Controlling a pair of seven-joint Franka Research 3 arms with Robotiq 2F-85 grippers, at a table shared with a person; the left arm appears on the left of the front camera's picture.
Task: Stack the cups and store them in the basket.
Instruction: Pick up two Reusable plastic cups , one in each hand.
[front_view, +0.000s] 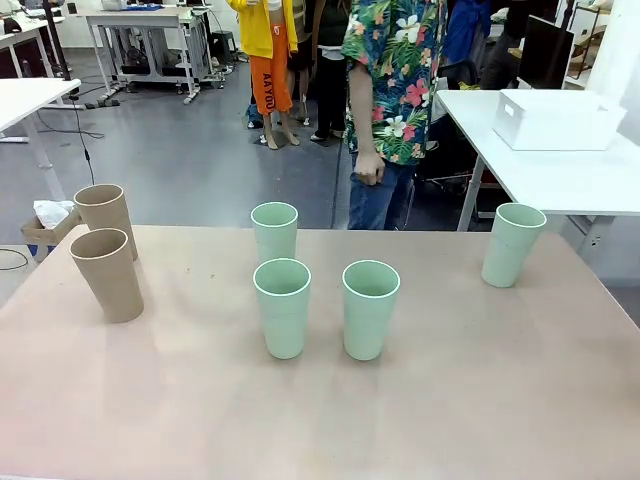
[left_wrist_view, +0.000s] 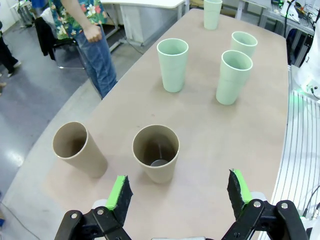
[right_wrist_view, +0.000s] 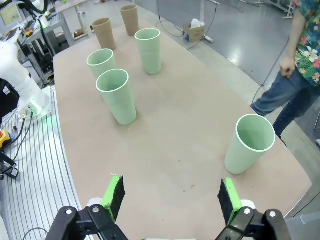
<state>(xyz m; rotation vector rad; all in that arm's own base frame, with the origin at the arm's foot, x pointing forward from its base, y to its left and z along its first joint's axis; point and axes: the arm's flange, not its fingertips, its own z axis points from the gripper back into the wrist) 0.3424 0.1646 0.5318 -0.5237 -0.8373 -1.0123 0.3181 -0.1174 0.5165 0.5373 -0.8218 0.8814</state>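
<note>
Green-padded left jaws: spread wide and empty, above the table's near-left part, just short of the near tan cup (left_wrist_view: 156, 152).
Right jaws: parted too, holding nothing, above the near-right part.
Table (front_view: 480, 400): flat, matte, pinkish-beige.
Near mint pair: near-left mint cup (front_view: 282, 307) and near-right mint cup (front_view: 370, 309), side by side mid-table, apart, upright.
Tan pair: near tan cup with the far tan cup (front_view: 106, 220) behind it at the left, close but not nested.
Farther mint cups: middle mint cup (front_view: 274, 232); right mint cup (front_view: 512, 244), well apart at the right.
Shape and finish: tall, tapered, handleless, matte plastic; they should nest readily.
Basket (front_view: 555, 120): white rectangular plastic bin on a second table (front_view: 540, 185), far right.
Progress: nothing stacked or stored; all six cups are left to do.
</note>
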